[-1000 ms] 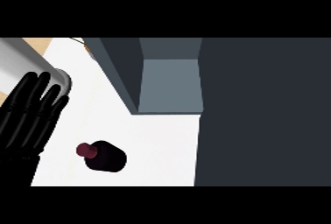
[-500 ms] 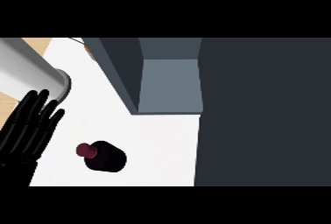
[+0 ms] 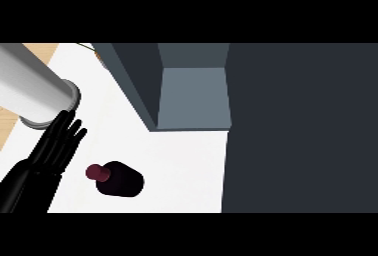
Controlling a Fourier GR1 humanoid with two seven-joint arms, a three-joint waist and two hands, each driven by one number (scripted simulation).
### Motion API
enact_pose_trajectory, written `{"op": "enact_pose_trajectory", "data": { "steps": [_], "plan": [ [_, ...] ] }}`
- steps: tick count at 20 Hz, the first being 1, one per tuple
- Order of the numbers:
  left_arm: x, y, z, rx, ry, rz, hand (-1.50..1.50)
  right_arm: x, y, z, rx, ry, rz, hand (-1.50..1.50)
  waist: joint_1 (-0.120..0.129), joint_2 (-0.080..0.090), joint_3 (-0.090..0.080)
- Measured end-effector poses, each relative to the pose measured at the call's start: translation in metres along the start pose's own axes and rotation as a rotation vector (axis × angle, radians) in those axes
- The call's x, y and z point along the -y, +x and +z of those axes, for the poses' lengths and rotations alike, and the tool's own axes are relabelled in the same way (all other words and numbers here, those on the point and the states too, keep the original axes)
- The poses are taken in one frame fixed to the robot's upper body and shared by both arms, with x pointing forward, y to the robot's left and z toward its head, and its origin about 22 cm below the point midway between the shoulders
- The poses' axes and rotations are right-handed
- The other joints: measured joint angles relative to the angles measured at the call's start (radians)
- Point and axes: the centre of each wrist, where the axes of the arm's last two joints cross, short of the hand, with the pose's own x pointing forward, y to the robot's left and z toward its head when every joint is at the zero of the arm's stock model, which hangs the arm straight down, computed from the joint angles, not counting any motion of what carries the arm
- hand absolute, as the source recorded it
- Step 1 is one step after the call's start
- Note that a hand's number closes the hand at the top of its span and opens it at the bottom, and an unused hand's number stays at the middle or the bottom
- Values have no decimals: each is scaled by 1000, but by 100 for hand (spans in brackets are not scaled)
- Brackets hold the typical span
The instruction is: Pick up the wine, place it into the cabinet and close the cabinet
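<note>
The wine (image 3: 118, 179) stands upright on the white desk (image 3: 184, 165), near the open cabinet (image 3: 193, 97). The one hand (image 3: 52, 152) in view lies just beside it, fingers straight, holding nothing. Likely glass, so heavy, smooth and breakable; best gripped around its broad body.

left hand (image 3: 55, 147) open, fingers straight

Open white counter (image 3: 184, 160) between the wine bottle (image 3: 118, 179) and the cabinet (image 3: 192, 85); room to pass there; bottle upright, seen from above, just right of the left hand (image 3: 55, 145), a narrow gap between them; fingers straight, pointing up the view; grey cylinder standing in the upper left corner, blocking that side; cabinet interior open toward the counter; dark door panel (image 3: 303, 130) walling off the whole right side.
</note>
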Motion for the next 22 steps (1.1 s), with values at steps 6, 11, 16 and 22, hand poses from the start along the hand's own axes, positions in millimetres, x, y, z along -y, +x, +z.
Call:
{"op": "enact_pose_trajectory", "data": {
  "steps": [6,11,16,22],
  "plan": [
    [-10,-40,-5,-23,-2,-11,-150,-3,0,0,-10,9,-14,-150,-1,0,0],
    [-19,-71,-14,-41,25,-23,-150,-7,-1,1,-5,17,-38,-150,-7,0,0],
    [-21,-89,-23,-63,33,-35,-150,-4,1,0,-5,4,-13,-150,-5,0,1],
    [-31,-119,-30,-97,26,-28,-150,0,3,-1,-3,-2,7,-150,-5,1,1]
  ]
}}
